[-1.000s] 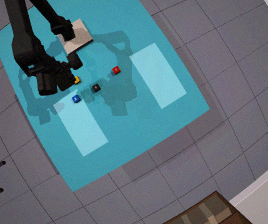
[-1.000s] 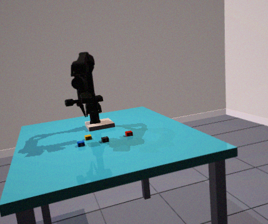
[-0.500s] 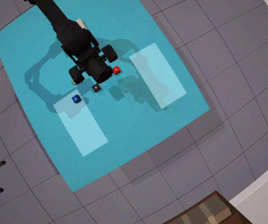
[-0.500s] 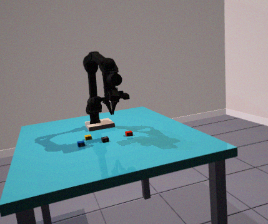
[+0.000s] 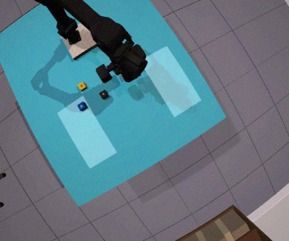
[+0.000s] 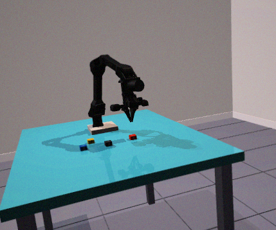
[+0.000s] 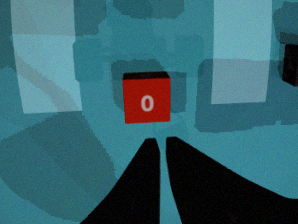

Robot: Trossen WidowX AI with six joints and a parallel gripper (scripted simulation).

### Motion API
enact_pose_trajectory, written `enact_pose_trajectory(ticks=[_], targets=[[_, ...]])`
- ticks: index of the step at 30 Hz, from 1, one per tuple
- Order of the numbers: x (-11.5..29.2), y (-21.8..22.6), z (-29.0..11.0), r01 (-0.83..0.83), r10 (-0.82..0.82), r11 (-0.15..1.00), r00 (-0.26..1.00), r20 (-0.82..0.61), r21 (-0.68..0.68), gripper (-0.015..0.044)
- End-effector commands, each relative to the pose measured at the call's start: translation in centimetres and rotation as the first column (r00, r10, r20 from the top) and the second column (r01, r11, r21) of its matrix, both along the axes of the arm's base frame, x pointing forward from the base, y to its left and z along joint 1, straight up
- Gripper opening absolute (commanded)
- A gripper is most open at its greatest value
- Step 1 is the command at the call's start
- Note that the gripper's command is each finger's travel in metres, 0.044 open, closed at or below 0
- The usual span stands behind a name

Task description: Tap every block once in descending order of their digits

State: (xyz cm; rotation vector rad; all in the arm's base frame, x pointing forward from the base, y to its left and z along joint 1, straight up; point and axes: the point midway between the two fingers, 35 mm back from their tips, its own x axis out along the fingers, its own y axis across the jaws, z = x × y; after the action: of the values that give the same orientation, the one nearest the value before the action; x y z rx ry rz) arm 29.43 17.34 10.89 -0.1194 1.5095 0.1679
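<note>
hovering above red block (image 7: 147, 102), empty

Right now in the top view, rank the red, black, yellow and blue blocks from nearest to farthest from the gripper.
1. Red block: under the shut gripper, nearly hidden from above.
2. Black block: toward the table middle.
3. Yellow block: farther out, nearer the arm's base.
4. Blue block: farthest, on the pale patch's corner.

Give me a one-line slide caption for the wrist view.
Shut, empty gripper poised above the red block marked 0 on the teal table.
</note>
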Motion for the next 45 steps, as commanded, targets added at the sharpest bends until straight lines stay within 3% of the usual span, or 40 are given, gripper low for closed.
enact_pose_trajectory(ticks=[1,30,41,45], targets=[[-0.6,-0.1,-4.3,0.004,-0.004,1.0,1.0,-0.028,-0.013,0.002],[-0.5,-0.1,-7.5,0.004,-0.004,1.0,1.0,-0.028,-0.013,0.002],[-0.6,-0.1,-4.5,0.004,-0.004,1.0,1.0,-0.028,-0.013,0.002],[-3.3,2.8,-1.6,0.004,-0.004,1.0,1.0,-0.03,-0.01,0.0125]])
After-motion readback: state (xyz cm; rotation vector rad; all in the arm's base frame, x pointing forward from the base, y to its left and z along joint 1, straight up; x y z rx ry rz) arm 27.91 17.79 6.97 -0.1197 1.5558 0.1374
